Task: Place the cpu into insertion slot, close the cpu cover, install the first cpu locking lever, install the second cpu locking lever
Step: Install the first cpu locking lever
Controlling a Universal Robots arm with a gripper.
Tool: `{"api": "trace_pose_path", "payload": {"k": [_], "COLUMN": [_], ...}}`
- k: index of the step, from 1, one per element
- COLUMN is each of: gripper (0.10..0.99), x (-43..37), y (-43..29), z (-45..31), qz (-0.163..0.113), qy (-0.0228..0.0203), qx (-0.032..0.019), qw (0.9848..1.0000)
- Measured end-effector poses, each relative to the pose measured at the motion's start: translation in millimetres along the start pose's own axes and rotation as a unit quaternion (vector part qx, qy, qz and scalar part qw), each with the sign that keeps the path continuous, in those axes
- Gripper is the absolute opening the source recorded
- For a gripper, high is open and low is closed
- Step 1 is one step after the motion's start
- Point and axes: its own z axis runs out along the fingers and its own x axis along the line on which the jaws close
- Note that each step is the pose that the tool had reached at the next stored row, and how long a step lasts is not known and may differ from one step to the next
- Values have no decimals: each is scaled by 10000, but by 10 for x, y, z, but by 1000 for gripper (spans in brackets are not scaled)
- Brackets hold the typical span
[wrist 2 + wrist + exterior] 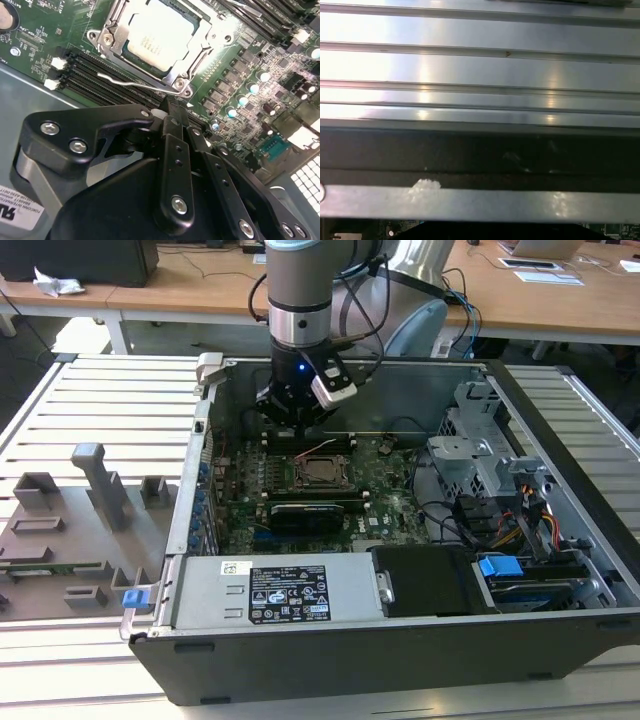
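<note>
The cpu (pixel 322 472) (pixel 160 37) lies flat in its socket on the green motherboard (pixel 240 510), its pale metal top showing through the square window of the cpu cover (pixel 112 37). The silvery cover is down over it. A thin wire locking lever (pixel 130 81) runs along the socket edge nearest me, with its free end over the black memory slots (pixel 82 67). My gripper (pixel 298 428) (pixel 169 107) hangs just above the board on the socket's far side in the exterior view. Its black fingers (pixel 172 150) are shut with nothing between them, their tips close to that lever.
The open computer case (pixel 560 430) walls in the board. A long black card (pixel 315 512) lies in front of the socket, a metal drive cage (pixel 480 460) and cables (pixel 530 520) on the exterior view's right, a power supply (pixel 280 595) in front. Grey fixtures (pixel 95 490) stand outside.
</note>
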Motion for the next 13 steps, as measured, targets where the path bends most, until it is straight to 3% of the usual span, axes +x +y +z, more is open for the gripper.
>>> {"api": "trace_pose_path", "payload": {"k": [6,13], "gripper": [106,106], "x": [-34,-181], "y": [0,-2], "z": [47,106], "qz": [1,2], "qy": [1,17], "qx": [-20,-42], "qw": [10000,10000]}}
